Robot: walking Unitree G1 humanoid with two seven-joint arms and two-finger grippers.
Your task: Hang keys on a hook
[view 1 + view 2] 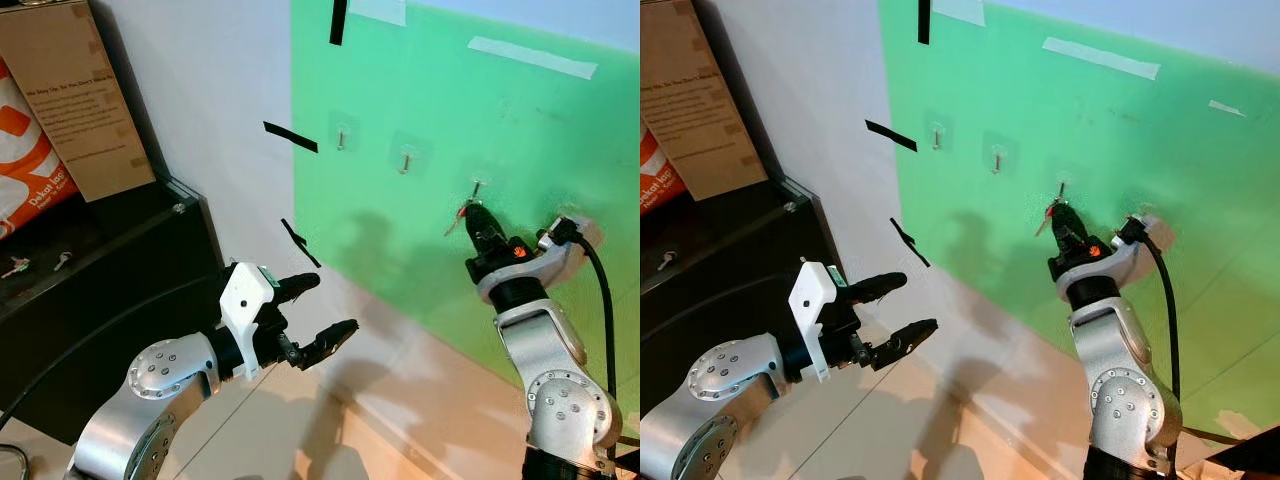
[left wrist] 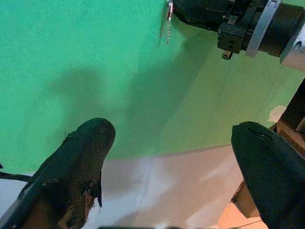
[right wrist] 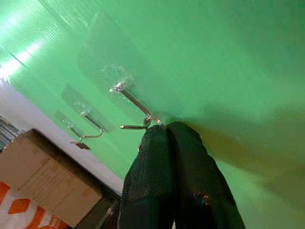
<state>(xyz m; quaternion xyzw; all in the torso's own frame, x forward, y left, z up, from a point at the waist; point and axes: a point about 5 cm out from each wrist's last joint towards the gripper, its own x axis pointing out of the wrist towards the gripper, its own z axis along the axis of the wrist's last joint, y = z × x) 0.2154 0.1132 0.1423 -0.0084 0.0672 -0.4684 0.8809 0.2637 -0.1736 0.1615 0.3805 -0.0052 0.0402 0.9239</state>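
Note:
Four small metal hooks are stuck on the green wall panel [image 1: 430, 90]. My right gripper [image 1: 473, 213] is raised to the third hook [image 1: 478, 186] from the left, fingers shut on the keys. In the right wrist view the key ring [image 3: 152, 119] sits over the hook's wire [image 3: 132, 101], right at my shut fingertips [image 3: 167, 133]. A key [image 1: 455, 223] dangles just below the hook, also seen as a thin key [image 2: 168, 21] in the left wrist view. My left gripper [image 1: 328, 304] is held low before the wall, open and holding nothing.
The first two hooks [image 1: 340, 133] [image 1: 405, 160] are bare. A black cabinet [image 1: 110, 270] stands at the left with a cardboard box [image 1: 75, 100] and two loose keys [image 1: 15, 267] [image 1: 62, 261] on it. Black tape strips [image 1: 290, 137] mark the wall.

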